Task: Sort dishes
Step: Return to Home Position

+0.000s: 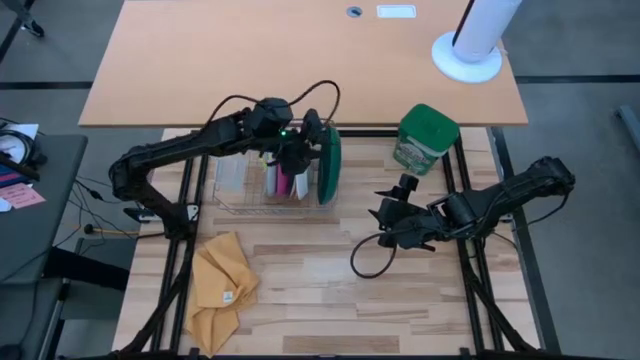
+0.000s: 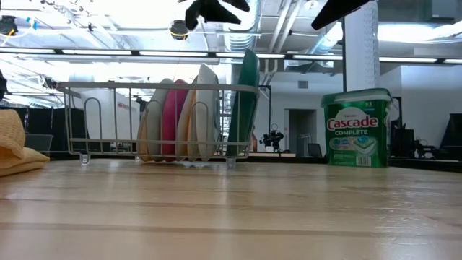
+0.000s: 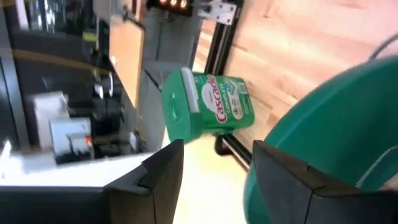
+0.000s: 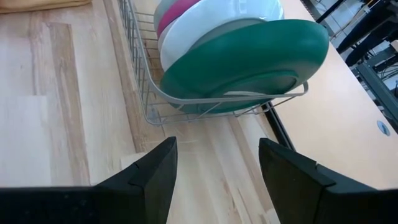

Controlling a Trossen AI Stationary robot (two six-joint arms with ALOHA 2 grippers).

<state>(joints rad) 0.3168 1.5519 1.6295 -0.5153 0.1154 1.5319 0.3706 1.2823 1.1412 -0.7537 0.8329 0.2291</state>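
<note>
Dishes [image 1: 292, 180] on edge in wire rack [image 1: 236, 205], green-backed plate [image 1: 330, 165] at right end. Yellow cloth [image 1: 222, 285] front left on pale plank tabletop [image 1: 320, 295]. Left hand [image 1: 308, 140] above rack, fingers apart. Right hand [image 1: 385, 215] right of rack, fingers apart. Green canister [image 1: 425, 140] back right. Orange desk [image 1: 300, 60] behind. Strip-lit workshop beyond.

Reached in from the left with the left arm, elbow bent, left gripper [image 3: 217, 146] held up high with its two fingers apart. Reached in from the right with the right arm, right gripper [image 4: 217, 142] fingers spread wide too
</note>
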